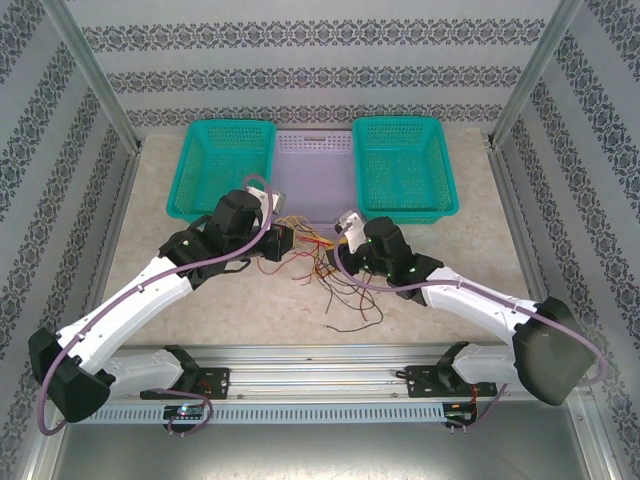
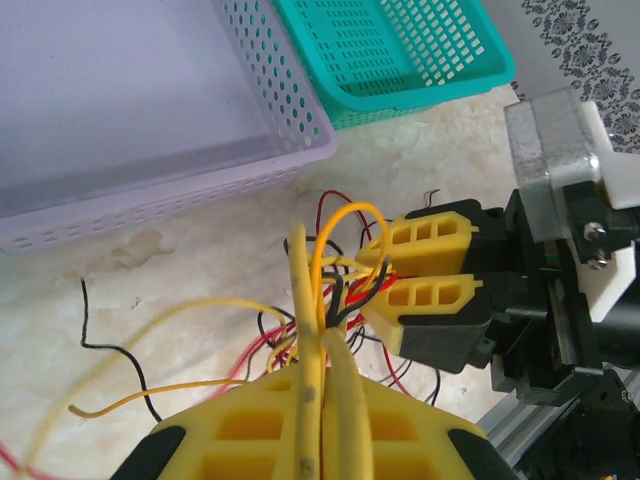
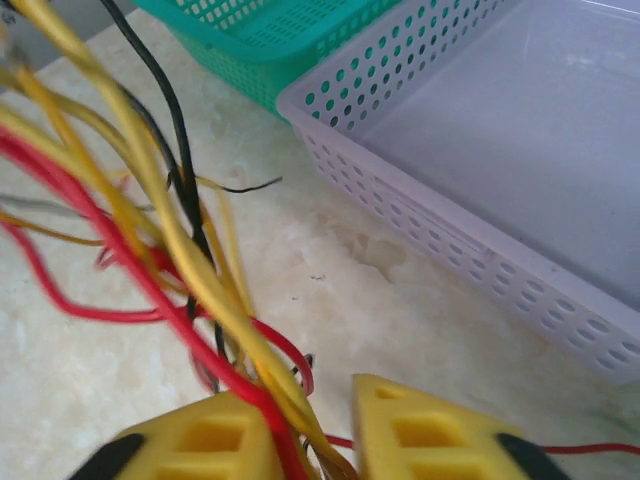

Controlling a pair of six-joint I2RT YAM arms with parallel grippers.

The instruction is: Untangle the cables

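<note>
Cables [image 2: 302,300] are light, limp and snag-prone. Left gripper [image 2: 320,395] clamps yellow strands; right gripper [image 3: 318,425] fingers stand narrowly apart around strands, grip unconfirmed. Best hold: near free ends.

A lab test booth is suggested by patterned wall panels [image 1: 300,40] held in aluminium posts [image 1: 93,75] around a marble-look table [image 1: 270,320] with a near mounting rail [image 1: 320,372].
</note>
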